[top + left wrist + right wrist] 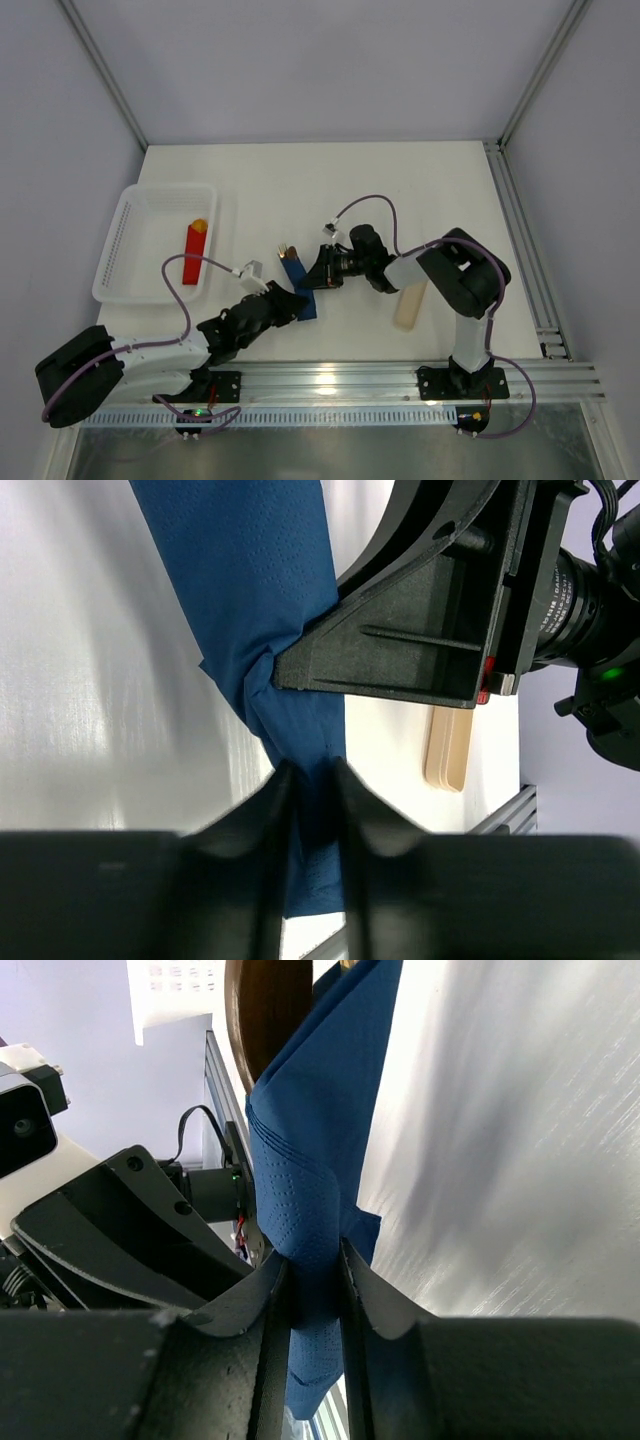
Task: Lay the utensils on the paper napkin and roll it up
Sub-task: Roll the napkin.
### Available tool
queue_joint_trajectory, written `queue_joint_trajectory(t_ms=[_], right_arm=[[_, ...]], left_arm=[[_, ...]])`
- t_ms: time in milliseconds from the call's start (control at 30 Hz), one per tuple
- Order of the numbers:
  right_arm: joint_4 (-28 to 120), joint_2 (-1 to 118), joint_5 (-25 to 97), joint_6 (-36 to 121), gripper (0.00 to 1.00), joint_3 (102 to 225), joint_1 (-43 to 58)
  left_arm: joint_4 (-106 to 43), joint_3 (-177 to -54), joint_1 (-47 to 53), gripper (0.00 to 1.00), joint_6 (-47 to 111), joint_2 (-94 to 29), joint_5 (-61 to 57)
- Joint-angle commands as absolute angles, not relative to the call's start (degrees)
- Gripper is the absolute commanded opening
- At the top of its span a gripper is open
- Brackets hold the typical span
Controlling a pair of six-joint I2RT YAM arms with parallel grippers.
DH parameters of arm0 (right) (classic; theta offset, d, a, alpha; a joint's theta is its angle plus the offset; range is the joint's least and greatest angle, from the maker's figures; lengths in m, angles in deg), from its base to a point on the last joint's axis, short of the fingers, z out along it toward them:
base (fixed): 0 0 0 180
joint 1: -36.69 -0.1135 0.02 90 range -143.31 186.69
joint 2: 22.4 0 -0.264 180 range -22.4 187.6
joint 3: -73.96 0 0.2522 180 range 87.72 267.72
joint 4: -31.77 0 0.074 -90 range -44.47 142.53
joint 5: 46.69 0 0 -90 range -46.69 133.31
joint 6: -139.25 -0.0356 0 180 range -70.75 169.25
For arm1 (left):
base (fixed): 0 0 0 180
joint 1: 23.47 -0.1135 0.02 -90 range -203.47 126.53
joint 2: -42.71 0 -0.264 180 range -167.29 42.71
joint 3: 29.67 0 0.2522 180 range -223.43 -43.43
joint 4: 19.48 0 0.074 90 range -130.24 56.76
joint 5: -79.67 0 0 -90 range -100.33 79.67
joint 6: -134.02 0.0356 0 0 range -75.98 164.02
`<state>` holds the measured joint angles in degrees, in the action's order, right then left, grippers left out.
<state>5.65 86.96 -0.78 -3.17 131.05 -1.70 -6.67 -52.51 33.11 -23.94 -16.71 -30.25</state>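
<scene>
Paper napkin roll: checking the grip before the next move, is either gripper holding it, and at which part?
Both hold the paper napkin: the left gripper pinches its near end, the right gripper pinches it just farther along, toward the middle.

Left end effector (312,772), right end effector (315,1258) clamped.

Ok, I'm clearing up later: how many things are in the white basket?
1: the red block with an orange tip, lying near the white basket's right wall. Nothing else shows inside.
</scene>
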Motion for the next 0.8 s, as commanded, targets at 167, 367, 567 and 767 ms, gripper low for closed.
queue_joint_trajectory(t_ms=[167,367,567,767], right_arm=[[0.0,83.0,-1.3,-2.6,0.04,130.3,-1.9],[-0.3,81.6,-1.8,-3.0,0.04,129.5,-1.9],[-1.0,79.9,-2.8,-3.4,0.04,127.8,-1.9],[-1.3,78.2,-4.4,-3.0,0.03,126.1,-1.9]], left_arm=[[-4.8,-51.6,33.7,0.47,-21.4,-15.4,-30.8],[-6.6,-51.3,33.7,0.57,-21.5,-14.4,-31.7],[-6.8,-50.8,33.7,0.61,-20.3,-12.8,-32.3],[-6.8,-50.2,33.7,0.66,-18.2,-9.2,-32.4]])
